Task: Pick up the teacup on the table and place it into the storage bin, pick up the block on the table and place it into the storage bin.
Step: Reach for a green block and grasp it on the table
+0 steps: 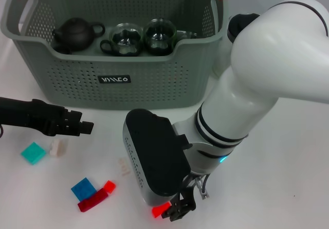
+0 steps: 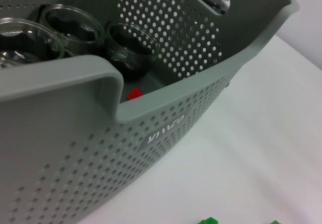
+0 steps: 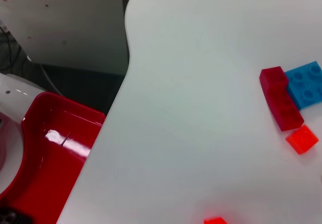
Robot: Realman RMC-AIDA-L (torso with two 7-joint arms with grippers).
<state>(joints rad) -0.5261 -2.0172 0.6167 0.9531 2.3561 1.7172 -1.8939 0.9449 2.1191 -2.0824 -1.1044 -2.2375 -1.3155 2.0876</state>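
The grey perforated storage bin (image 1: 154,80) stands at the back of the table. Inside it are three glass teacups (image 1: 127,38) (image 1: 160,35) and a dark teapot (image 1: 76,33). The left wrist view shows the bin's wall (image 2: 166,133) close up, with a small red block (image 2: 133,94) on its floor. My right gripper (image 1: 179,208) is low at the table's front edge, its tips right beside a red block (image 1: 160,210), which also shows in the right wrist view (image 3: 215,220). It does not hold that block. My left gripper (image 1: 86,127) hovers in front of the bin's left half.
Loose blocks lie front left: teal (image 1: 33,153), cream (image 1: 58,147), blue (image 1: 83,189), dark red (image 1: 93,202), small orange-red (image 1: 109,186). Green blocks (image 2: 209,221) show near the bin. A red container (image 3: 55,148) sits below the table's edge.
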